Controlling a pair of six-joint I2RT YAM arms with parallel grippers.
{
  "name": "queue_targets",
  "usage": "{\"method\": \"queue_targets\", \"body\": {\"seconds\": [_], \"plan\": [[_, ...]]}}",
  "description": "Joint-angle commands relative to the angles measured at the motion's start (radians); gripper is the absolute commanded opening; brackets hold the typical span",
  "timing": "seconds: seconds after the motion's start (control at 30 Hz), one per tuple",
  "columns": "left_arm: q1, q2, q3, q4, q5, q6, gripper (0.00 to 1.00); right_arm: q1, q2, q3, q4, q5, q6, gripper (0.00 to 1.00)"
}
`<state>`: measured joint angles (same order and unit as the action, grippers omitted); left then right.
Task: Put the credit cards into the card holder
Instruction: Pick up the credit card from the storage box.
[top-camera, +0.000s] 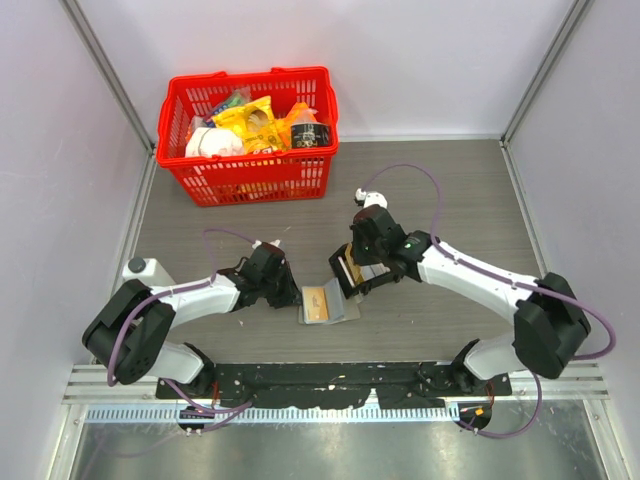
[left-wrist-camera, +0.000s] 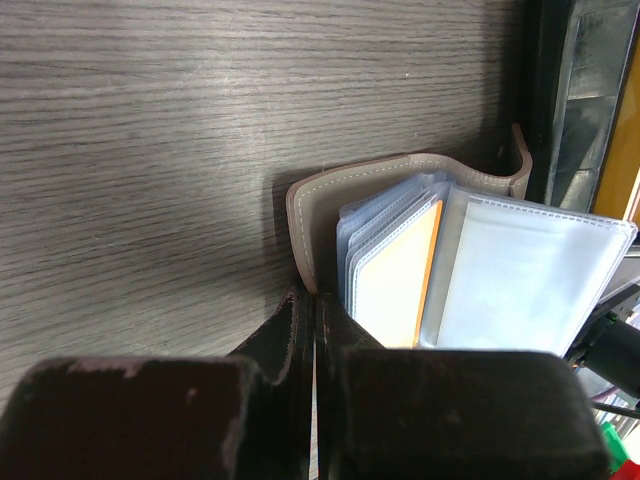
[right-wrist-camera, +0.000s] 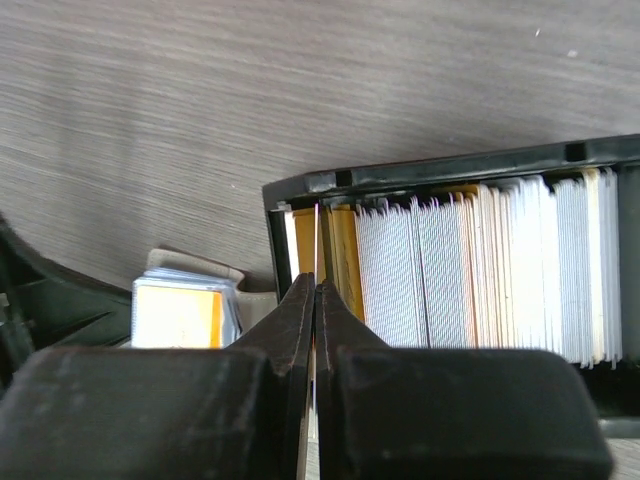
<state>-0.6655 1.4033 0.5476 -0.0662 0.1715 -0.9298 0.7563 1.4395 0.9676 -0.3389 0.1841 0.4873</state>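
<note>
The grey-beige card holder (top-camera: 335, 305) lies open on the table between the arms, with an orange card (left-wrist-camera: 395, 275) in one of its clear pockets. My left gripper (left-wrist-camera: 316, 300) is shut on the edge of its left cover (left-wrist-camera: 305, 230). To the right, a black tray (right-wrist-camera: 450, 170) holds a dense row of upright credit cards (right-wrist-camera: 450, 270). My right gripper (right-wrist-camera: 317, 288) is inside the tray's left end, shut on one thin pale card (right-wrist-camera: 317, 235) seen edge-on. In the top view the right gripper (top-camera: 352, 272) hides most of the tray.
A red basket (top-camera: 250, 182) full of packaged goods stands at the back left. Grey walls enclose the table on three sides. The arms' bases sit on a black rail (top-camera: 330, 378) at the near edge.
</note>
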Motion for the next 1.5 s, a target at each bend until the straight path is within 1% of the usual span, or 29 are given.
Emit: {"method": "queue_targets", "body": {"seconds": [0.0,0.2,0.3,0.43,0.63,0.87,1.1,1.2,1.23,1.47], "plan": [[-0.002,0.000,-0.011,-0.084,-0.018,0.040,0.00,0.012,-0.117,0.036,0.021,0.061,-0.038,0.01],[-0.003,-0.010,-0.008,-0.104,-0.012,0.048,0.00,0.063,-0.140,0.042,0.009,0.098,-0.046,0.01],[-0.003,-0.032,-0.008,-0.124,-0.007,0.051,0.00,0.116,-0.107,0.057,0.063,0.098,-0.039,0.01],[-0.003,-0.070,-0.011,-0.158,-0.012,0.051,0.00,0.161,0.013,0.108,0.095,0.124,-0.047,0.01],[-0.003,-0.115,-0.015,-0.205,-0.017,0.054,0.00,0.181,0.168,0.160,0.126,0.178,-0.050,0.01],[-0.002,-0.175,-0.006,-0.270,-0.038,0.059,0.00,0.207,0.262,0.122,0.227,0.262,-0.059,0.02],[-0.003,-0.175,0.003,-0.281,-0.038,0.065,0.00,0.212,0.311,0.115,0.239,0.210,-0.052,0.08],[-0.003,-0.162,0.011,-0.282,-0.036,0.071,0.00,0.212,0.329,0.120,0.221,0.180,-0.044,0.08],[-0.002,-0.158,0.011,-0.279,-0.036,0.071,0.00,0.212,0.329,0.117,0.221,0.175,-0.042,0.10],[-0.003,-0.161,0.002,-0.273,-0.036,0.068,0.00,0.212,0.323,0.100,0.230,0.138,-0.035,0.14]]}}
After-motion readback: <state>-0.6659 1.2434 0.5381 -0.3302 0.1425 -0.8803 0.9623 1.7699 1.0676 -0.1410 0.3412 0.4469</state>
